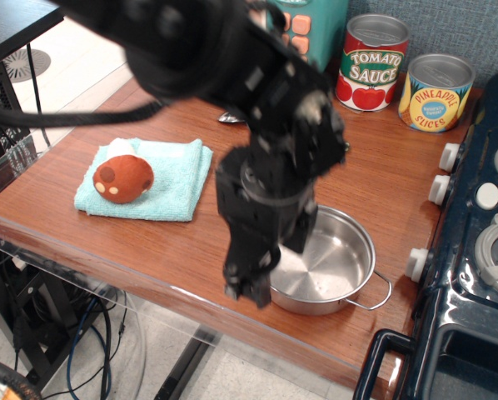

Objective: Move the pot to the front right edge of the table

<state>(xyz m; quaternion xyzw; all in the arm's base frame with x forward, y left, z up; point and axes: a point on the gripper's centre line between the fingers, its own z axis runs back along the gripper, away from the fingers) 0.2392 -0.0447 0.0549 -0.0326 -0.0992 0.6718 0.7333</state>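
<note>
The shiny steel pot [332,268] with wire loop handles sits on the reddish-brown table [170,250], close to its front edge and just left of the toy stove. My gripper [247,293] hangs blurred at the pot's left rim, slightly above the table edge. Its fingers stand wide apart and hold nothing. The arm hides the pot's left side and left handle.
A dark blue toy stove [474,250] bounds the right side. A tomato sauce can [372,62] and a pineapple can [435,92] stand at the back. A light blue towel [161,183] carries a brown round object [122,178] at left. A clear acrylic rim [107,279] edges the front.
</note>
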